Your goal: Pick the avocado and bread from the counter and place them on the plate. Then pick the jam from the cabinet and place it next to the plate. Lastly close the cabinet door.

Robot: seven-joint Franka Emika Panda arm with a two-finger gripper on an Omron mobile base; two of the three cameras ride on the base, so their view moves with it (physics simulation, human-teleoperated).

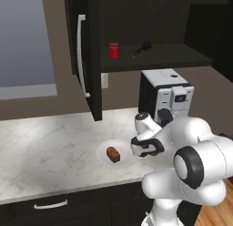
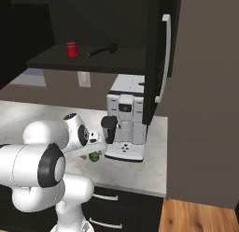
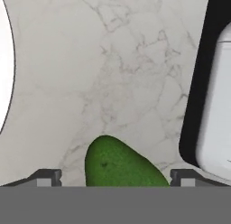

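Reaching for the avocado, the fingers stand open on either side of it, not yet gripping; it lies on the counter beside the plate. Bread is plated. Jam waits in the cabinet, door open.

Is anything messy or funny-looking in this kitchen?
Nothing is spilled or broken. The cabinet door hangs open, and a dark long-handled tool lies on the shelf beside the jam, an odd spot for it.
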